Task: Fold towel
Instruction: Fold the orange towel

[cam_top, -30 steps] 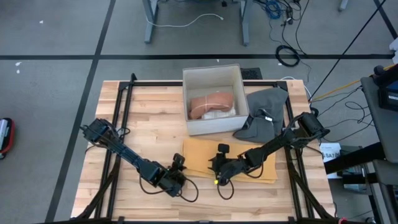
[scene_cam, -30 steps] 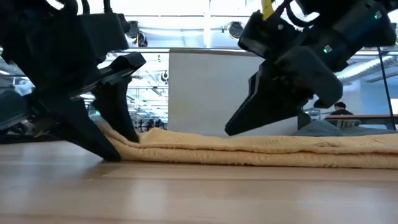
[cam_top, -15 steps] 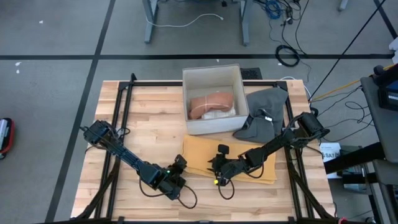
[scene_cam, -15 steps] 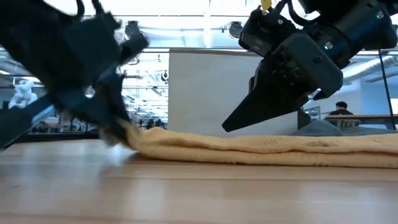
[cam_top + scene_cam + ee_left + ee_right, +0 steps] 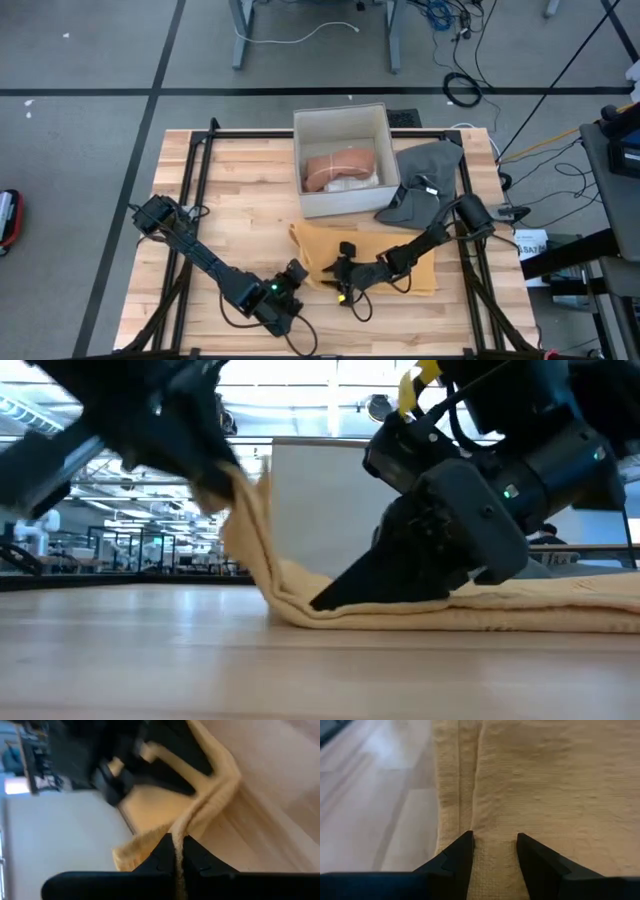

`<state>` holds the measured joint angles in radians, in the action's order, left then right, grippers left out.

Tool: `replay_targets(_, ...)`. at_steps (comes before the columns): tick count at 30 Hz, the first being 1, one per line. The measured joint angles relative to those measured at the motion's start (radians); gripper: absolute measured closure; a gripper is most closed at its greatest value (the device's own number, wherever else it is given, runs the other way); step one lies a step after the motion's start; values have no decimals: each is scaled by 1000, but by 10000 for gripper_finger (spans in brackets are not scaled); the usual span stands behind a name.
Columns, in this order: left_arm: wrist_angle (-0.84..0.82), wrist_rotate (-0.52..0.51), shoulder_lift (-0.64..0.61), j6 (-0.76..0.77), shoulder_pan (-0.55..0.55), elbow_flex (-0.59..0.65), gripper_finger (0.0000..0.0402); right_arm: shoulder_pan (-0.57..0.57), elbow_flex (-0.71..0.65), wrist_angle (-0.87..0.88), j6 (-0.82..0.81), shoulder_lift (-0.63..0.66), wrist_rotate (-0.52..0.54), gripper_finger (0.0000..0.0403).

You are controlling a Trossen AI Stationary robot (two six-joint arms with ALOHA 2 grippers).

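We see the left gripper [image 5: 176, 851] clamped on the towel's [image 5: 385, 248] lifted corner; the right gripper [image 5: 493, 845], fingers apart, is over the towel, inside its near edge.

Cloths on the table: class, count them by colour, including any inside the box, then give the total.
Yellow towel: 1
Grey cloth: 1
Pinkish-brown cloth in the box: 1
Total: 3
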<state>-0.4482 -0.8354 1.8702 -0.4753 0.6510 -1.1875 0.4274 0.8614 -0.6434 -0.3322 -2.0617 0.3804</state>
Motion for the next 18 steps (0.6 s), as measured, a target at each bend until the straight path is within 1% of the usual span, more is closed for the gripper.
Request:
replay_targets(2, 26, -8, 0, -53, -1, -26, 394, -10, 2, -49, 27, -14, -30, 259)
replay_targets(6, 110, 2, -1, -168, -16, -59, 394, -29, 54, -55, 66, -40, -57, 259)
replay_targets(8, 148, 36, -1, -206, -31, -60, 394, -35, 86, -55, 90, -60, -75, 259)
replay_targets(11, 170, 103, 0, -215, -64, -60, 394, -38, 129, -32, 138, -76, -76, 259)
replay_targets(13, 171, 122, 1, -212, -80, -61, 394, -31, 153, 42, 163, -66, -67, 259)
replay_targets(15, 171, 131, 2, -212, -86, -61, 394, -20, 166, 163, 165, -32, -44, 262)
replay_targets(18, 183, 144, 2, -216, -86, -62, 394, 21, 173, 321, 160, 35, 28, 271)
